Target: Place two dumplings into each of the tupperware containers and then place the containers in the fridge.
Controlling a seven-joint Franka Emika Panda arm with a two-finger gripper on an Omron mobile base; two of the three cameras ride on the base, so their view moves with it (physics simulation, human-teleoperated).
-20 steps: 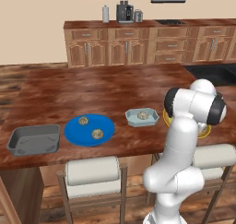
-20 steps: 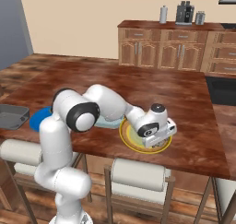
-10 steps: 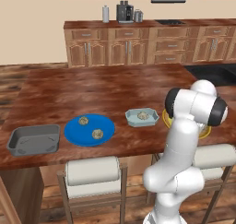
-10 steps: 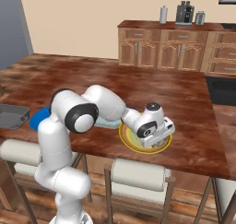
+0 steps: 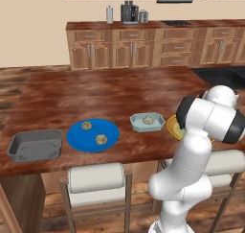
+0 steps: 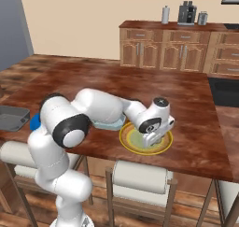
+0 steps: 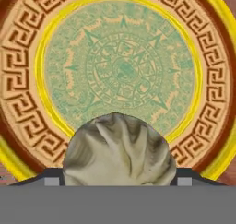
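Note:
My gripper (image 6: 152,140) points down over the yellow-green patterned plate (image 6: 164,146) at the counter's near right. In the hand view a pale, pleated dumpling (image 7: 119,149) fills the gap between the two fingertips (image 7: 53,177), which press on its sides, with the plate (image 7: 120,57) just beyond it. The pale blue tupperware container (image 5: 147,122) sits left of that plate and holds one dumpling (image 5: 149,120). The dark grey tupperware container (image 5: 36,145) stands at the near left. Two more dumplings (image 5: 86,126) (image 5: 101,139) lie on the round blue plate (image 5: 93,135). The fridge is out of view.
Padded stools (image 5: 98,178) stand along the counter's near edge, below the arm. Wooden cabinets (image 5: 134,52) with a coffee machine (image 5: 128,12) line the back wall. The counter's far half (image 5: 115,86) is bare wood.
The jaws have narrowed a little around the dumpling on the yellow-green plate. The hand has shifted only slightly over that plate. That plate has slid slightly to the left. Nothing else has moved.

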